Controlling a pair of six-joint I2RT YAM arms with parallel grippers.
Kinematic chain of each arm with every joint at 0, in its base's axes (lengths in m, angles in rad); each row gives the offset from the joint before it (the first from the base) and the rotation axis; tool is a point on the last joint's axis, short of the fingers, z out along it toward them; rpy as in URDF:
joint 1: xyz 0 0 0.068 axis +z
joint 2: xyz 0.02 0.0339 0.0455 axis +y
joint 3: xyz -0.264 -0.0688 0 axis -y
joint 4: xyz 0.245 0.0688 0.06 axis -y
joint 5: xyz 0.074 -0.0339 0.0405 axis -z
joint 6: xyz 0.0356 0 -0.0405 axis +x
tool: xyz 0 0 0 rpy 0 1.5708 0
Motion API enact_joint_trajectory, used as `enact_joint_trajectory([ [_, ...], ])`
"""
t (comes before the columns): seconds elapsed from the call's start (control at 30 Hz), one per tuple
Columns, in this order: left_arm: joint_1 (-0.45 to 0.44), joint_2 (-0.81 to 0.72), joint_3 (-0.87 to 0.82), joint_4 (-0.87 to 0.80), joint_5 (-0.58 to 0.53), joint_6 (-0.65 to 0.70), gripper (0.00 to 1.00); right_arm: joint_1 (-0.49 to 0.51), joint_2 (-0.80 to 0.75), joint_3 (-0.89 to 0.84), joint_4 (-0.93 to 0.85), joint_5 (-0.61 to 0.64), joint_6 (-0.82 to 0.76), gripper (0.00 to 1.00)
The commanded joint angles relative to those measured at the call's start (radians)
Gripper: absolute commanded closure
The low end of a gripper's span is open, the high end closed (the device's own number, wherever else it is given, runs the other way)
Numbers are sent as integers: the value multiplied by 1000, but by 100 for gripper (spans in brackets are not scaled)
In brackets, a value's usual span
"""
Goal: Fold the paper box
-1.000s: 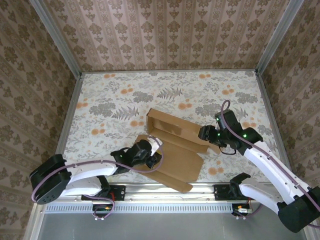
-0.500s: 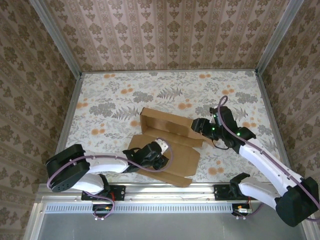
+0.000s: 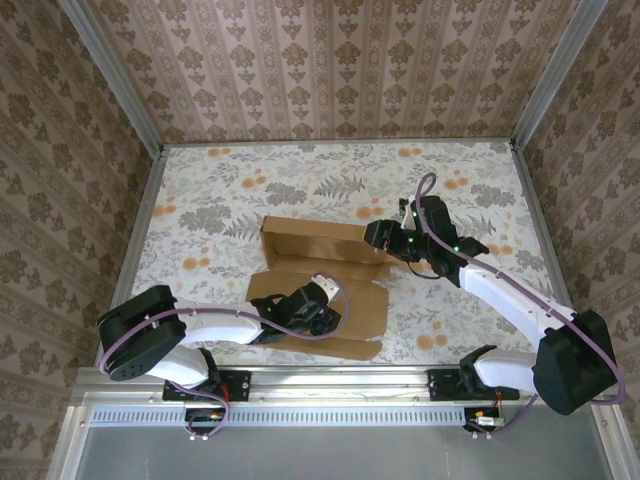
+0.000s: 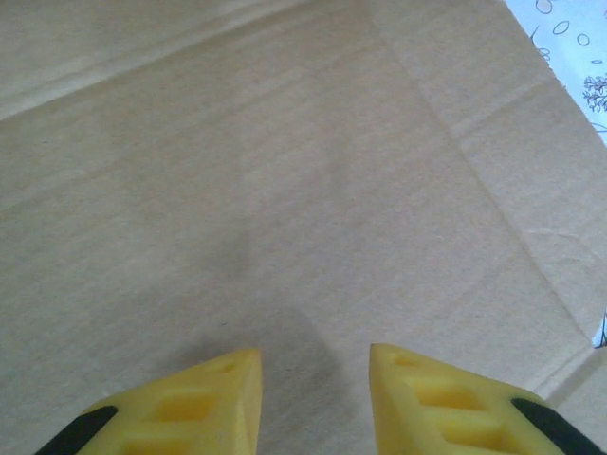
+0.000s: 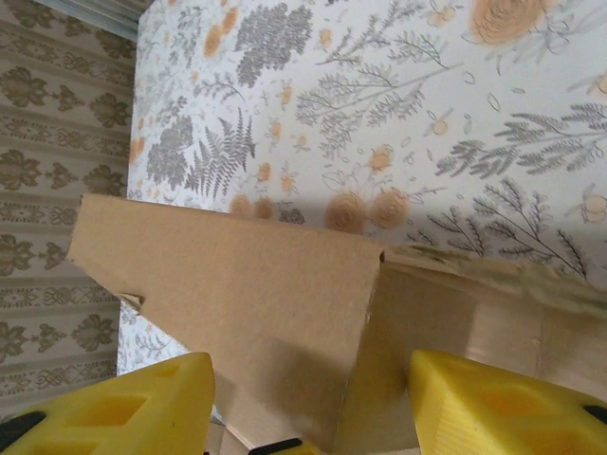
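The paper box [image 3: 318, 240] is plain brown cardboard in the middle of the table. Its back wall stands raised and its front panel [image 3: 362, 305] lies flat. My left gripper [image 3: 322, 312] rests low over that flat panel. In the left wrist view it [image 4: 313, 358] is open, with only bare cardboard [image 4: 285, 171] and crease lines under the yellow fingertips. My right gripper [image 3: 381, 237] is at the right end of the raised wall. It [image 5: 303, 374] is open, its fingers standing either side of the folded wall corner [image 5: 256, 284].
The floral tablecloth [image 3: 230, 190] spreads around the box, with room at the back and on both sides. Patterned enclosure walls [image 3: 330, 70] close off three sides. A metal rail [image 3: 330, 410] with both arm bases runs along the near edge.
The box has slid and turned to the left, its raised wall now squarer to the table. My right gripper moved left with that wall. My left gripper's jaws have widened a little.
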Motion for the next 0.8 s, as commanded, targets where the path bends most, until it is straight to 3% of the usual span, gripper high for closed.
enact_joint_trajectory([
  [0.0, -9, -24, 34, -7, -26, -20, 55, -11, 9, 55, -26, -15, -43, 42],
  [0.1, -9, -70, 57, -58, -31, -10, 21, -22, -1, 66, -95, 11, -62, 42],
  [0.2, -9, -128, 58, -85, -30, 3, 0, -39, -35, 60, -153, 10, -91, 42],
  [0.47, -8, -241, 21, -168, 32, 22, 0, -68, -153, -22, -264, -83, -197, 41],
  [0.63, -8, -249, -38, -100, 52, 7, 0, -68, -171, -146, -162, -127, -168, 34],
  [0.77, -9, -221, -57, -59, 49, -24, 0, -59, -165, -215, -87, -62, -151, 32],
])
